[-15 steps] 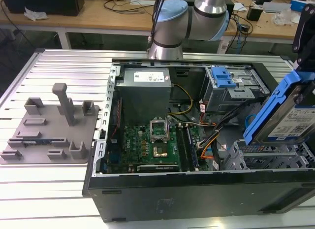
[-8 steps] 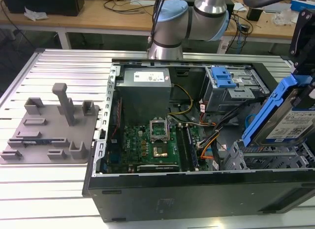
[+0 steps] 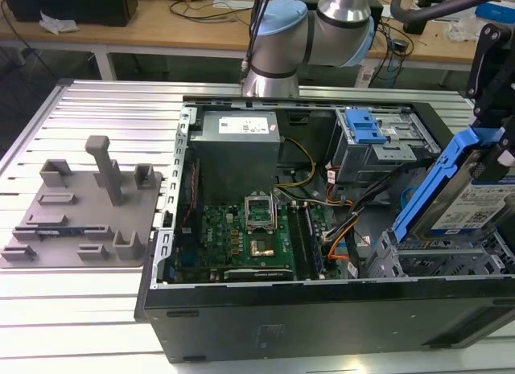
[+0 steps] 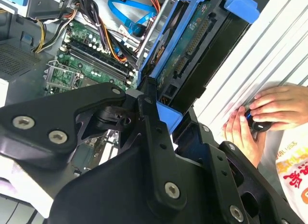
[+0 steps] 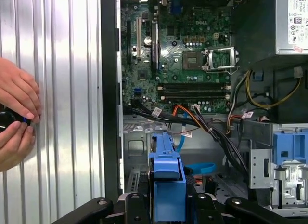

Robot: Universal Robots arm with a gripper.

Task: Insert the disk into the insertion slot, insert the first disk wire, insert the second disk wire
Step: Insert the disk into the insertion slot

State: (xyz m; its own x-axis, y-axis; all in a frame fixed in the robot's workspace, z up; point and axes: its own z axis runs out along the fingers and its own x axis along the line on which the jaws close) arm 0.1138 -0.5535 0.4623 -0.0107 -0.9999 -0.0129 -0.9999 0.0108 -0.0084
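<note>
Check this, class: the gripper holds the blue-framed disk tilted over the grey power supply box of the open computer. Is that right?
Not quite. The gripper does hold the disk tilted, but over the insertion slot at the exterior view's right, not over the power supply box, which sits well apart. The exterior view shows it.

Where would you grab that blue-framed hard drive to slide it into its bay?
At the raised end of the disk, on its blue carrier, coming from above, as the gripper does. It is flat and tilted, so that hold probably leaves its lower end free to enter the insertion slot.
</note>
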